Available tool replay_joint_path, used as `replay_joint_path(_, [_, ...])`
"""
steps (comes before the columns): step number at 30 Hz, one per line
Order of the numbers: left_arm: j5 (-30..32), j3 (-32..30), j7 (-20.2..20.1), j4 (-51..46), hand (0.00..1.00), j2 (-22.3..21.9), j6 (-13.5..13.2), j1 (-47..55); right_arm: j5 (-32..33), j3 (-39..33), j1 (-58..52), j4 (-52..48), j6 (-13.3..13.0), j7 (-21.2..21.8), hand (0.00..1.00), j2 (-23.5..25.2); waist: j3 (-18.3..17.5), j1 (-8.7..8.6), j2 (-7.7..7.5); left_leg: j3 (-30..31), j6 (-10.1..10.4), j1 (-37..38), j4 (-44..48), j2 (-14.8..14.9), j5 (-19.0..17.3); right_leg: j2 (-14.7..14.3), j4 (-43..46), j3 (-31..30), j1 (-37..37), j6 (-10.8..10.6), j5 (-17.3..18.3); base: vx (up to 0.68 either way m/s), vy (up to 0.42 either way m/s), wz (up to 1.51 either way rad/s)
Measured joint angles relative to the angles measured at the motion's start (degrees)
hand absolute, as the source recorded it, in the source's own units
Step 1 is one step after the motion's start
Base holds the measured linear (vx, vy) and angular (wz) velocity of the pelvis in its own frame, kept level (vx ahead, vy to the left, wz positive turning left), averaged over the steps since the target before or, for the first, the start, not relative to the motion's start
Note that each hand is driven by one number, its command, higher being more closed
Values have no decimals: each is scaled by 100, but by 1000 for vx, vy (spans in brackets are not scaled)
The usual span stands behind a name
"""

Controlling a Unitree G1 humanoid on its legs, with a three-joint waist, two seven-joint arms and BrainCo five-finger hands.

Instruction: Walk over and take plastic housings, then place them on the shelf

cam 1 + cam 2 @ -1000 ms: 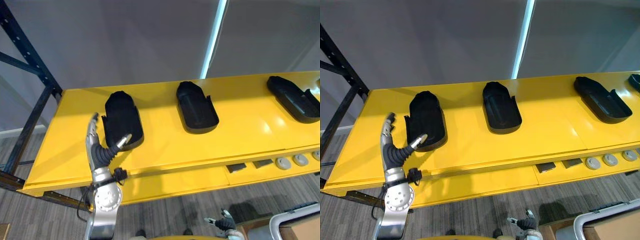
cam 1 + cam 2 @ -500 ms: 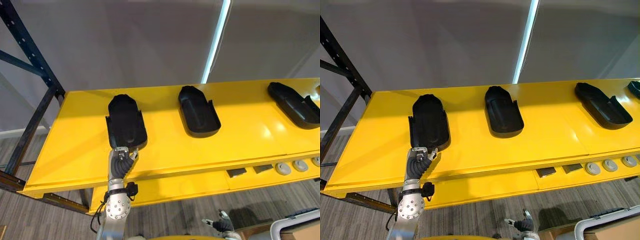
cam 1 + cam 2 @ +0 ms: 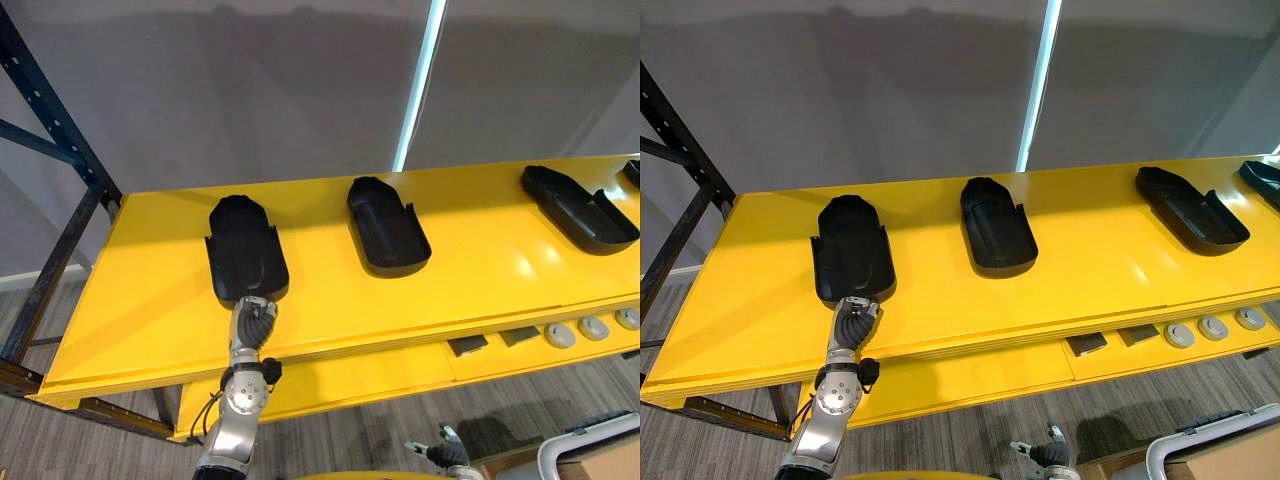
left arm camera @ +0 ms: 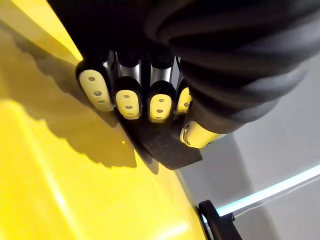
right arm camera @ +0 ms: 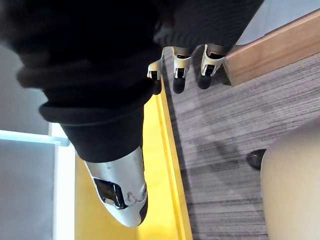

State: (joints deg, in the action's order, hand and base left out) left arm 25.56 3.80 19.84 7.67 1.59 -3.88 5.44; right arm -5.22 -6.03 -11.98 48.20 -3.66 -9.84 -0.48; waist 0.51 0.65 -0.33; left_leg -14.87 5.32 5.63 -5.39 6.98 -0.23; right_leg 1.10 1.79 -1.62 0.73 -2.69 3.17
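Three black plastic housings lie well apart in a row on the yellow shelf (image 3: 480, 280): the leftmost housing (image 3: 245, 255), the middle housing (image 3: 385, 225) and the third housing (image 3: 580, 208), with the end of a fourth housing (image 3: 1265, 180) just showing at the right edge. The left hand (image 3: 253, 318) reaches up from below the front edge and meets the near end of the leftmost housing. In its wrist view the fingers (image 4: 127, 100) are curled into the palm, the closed fist against that housing's near end, and the thumb (image 4: 192, 135) is tucked close beside them, so it looks like a push with the fist, not a grasp. The housing itself sits flat on the shelf. The right hand (image 3: 1045, 455) hangs low over the grey floor (image 5: 225, 130) with its fingers loose and nothing in them. By my reading the step in hand is a last nudge to square this housing with the others. The next move would call for the fingers to uncurl and the hand to draw straight back off the front edge.
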Motion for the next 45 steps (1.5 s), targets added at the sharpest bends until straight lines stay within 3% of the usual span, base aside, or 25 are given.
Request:
replay_joint_path(14, [117,-594,173,603,100,308,157,-755,-53,-16,256,235,18,8,0,13,48,-298,-91,-8,0,-36,-13,-6,-3,-6,-314,-13,60,24,-159,2,0,0])
replay_joint_path(21, [162,-587,192,526,100,314,211,-830,-102,-19,269,235,16,7,0,11,81,-299,-137,-26,-1,-38,-14,-16,-2,3,-395,-34,99,13,-225,-1,-1,-2])
replay_joint_path(25, [151,-331,182,-1098,100,297,152,-95,-89,-22,315,298,-38,-1,0,12,141,-290,-184,49,-2,-95,-6,-15,-1,7,-388,-17,102,12,-224,15,-6,7])
replay_joint_path(28, [127,-352,205,-2081,100,303,-40,180,-89,-25,332,365,-54,-5,0,8,159,-227,-190,71,-2,-95,-4,-8,-2,5,-377,-14,117,12,-224,15,-4,7])
replay_joint_path(30, [-3,-538,379,-2896,100,303,-326,366,-89,-46,330,442,-105,-8,0,1,195,-114,-151,104,-3,-86,-4,1,-10,2,-347,-8,173,4,-218,-9,-4,10])
replay_joint_path(32, [-252,-1089,648,-3509,100,231,-626,550,-90,-106,331,435,-124,-10,0,4,234,-56,-81,234,-16,-68,-10,9,-25,8,-230,4,196,-53,-172,-25,1,24])
replay_joint_path(34, [-562,-1733,938,-3798,100,41,-751,711,-89,-144,321,439,-113,-9,0,6,257,28,-49,264,-45,-45,-11,14,-43,10,-155,7,205,-111,-129,-26,4,16])
replay_joint_path(36, [-1049,-2340,1314,-3882,100,-143,-798,950,-92,-195,311,435,-85,-15,0,19,265,60,-36,384,-52,-34,-19,12,-47,73,-82,122,254,-99,-60,-28,-4,29])
replay_joint_path(39, [-1671,-2808,1524,-3851,100,-283,-798,1357,-95,-217,249,417,-58,-24,0,62,255,205,-64,430,-51,12,-42,-8,-71,121,18,266,317,-119,56,-29,3,26])
replay_joint_path(42, [-2112,-3112,1516,-3562,100,-395,-781,1672,-95,-210,239,353,6,-24,0,129,227,266,-108,522,-40,-4,-35,-10,-77,134,30,378,350,-114,97,-4,-14,18])
replay_joint_path(45, [-2228,-3146,1282,-2483,100,-447,-623,1765,-99,-98,145,138,21,-18,0,132,204,340,-155,574,-66,-80,157,-14,-126,168,56,508,394,-84,160,3,-16,18])
